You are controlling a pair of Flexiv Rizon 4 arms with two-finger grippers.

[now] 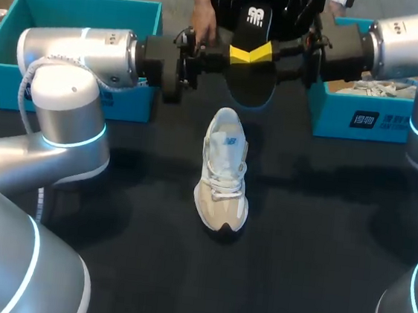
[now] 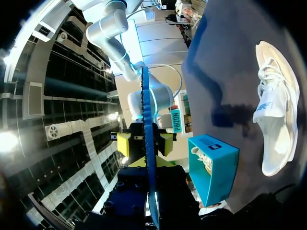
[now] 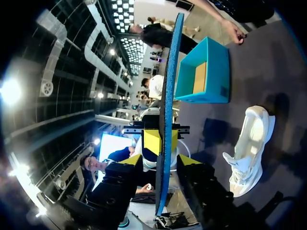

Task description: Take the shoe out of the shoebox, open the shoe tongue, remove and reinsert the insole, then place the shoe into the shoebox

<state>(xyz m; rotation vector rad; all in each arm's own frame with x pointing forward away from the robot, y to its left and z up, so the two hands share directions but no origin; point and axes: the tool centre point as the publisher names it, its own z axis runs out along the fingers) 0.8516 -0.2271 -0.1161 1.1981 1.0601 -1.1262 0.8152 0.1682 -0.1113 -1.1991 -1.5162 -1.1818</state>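
I have the shoe [image 1: 223,174] and insole [image 1: 250,82] out — left gripper [image 1: 233,53] and right gripper [image 1: 265,52] both clamp the insole — reinserting and boxing remain.

The tabletop [image 1: 320,235] is dark, almost black. It looks flat and dull, with no shine. It fills nearly the whole head view, from the near side to the far edge at the back. Some parts of it are a little paler and greyer, most of all in the middle and near the front. Soft, blurry shadows [image 1: 307,183] lie across it in wide bands. In the left wrist view the tabletop [image 2: 225,52] has one dark, blocky shadow [image 2: 224,116] on it. In the right wrist view the tabletop [image 3: 288,67] has dark shadow patches [image 3: 211,132] too.
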